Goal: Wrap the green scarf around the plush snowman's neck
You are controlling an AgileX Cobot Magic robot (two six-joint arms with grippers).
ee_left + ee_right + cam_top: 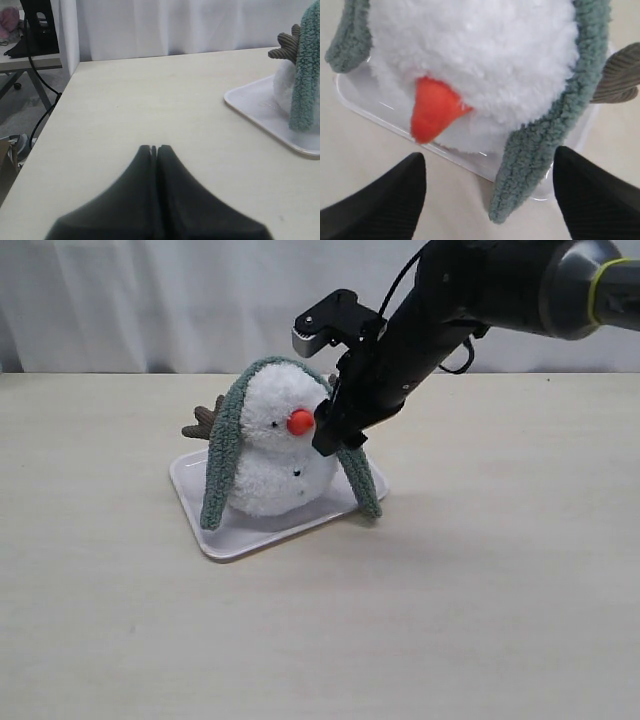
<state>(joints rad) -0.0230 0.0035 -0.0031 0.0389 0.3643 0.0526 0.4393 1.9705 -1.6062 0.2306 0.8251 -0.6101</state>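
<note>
The plush snowman [275, 455] sits on a white tray [225, 540]. The green scarf [222, 455] is draped over its head, one end hanging down each side. My right gripper [330, 435] hovers open by the orange nose [300, 422]. In the right wrist view its jaws [489, 155] stand wide apart around one hanging scarf end [540, 145], not touching it, with the snowman [480, 60] just beyond. My left gripper [154, 148] is shut and empty over bare table, well away from the tray [260, 112] and scarf [306, 75]. It is out of the exterior view.
A brown branch arm [203, 423] sticks out behind the snowman. A white curtain [150, 300] hangs behind the table. In the left wrist view the table edge [47, 130] drops to a floor with cables and a stand [35, 30].
</note>
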